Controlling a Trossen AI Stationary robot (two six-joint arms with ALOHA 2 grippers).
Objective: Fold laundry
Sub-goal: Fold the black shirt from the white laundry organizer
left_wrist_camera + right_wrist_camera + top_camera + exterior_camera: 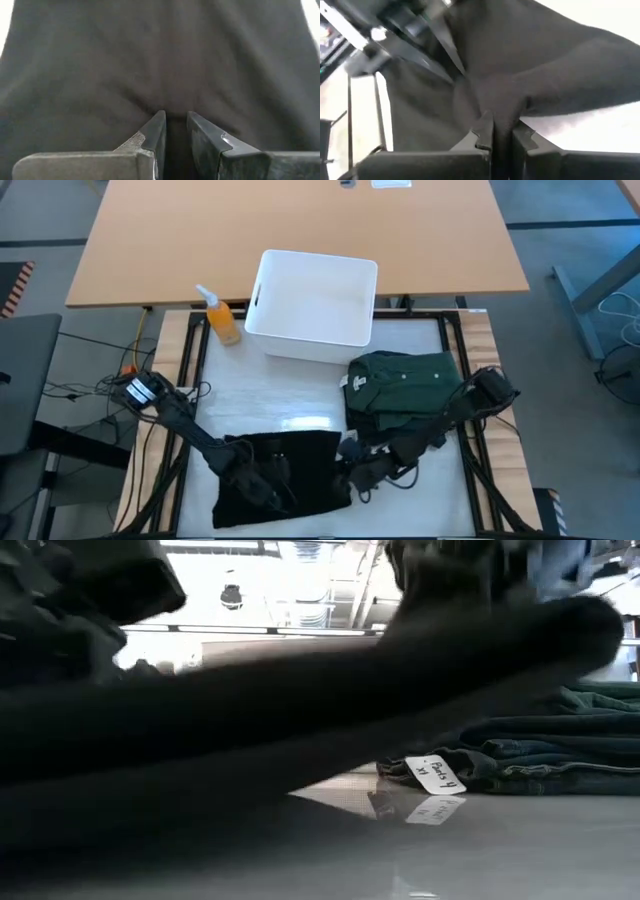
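Black soft cloth garment (285,470), lower centre of the frame: we see the left gripper (262,480) and right gripper (357,473) each pinching its fabric; folded dark green shirt (405,385) centre right.

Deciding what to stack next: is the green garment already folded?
Folded: the green garment lies as a compact layered rectangle beside the white bin, tag showing.

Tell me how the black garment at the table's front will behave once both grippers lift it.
The black garment will probably sag and drape: it already creases around the left gripper and right gripper, both pinching folds. It looks light, thin cloth. It will likely slide easily over the glossy table, dragging loose edges.
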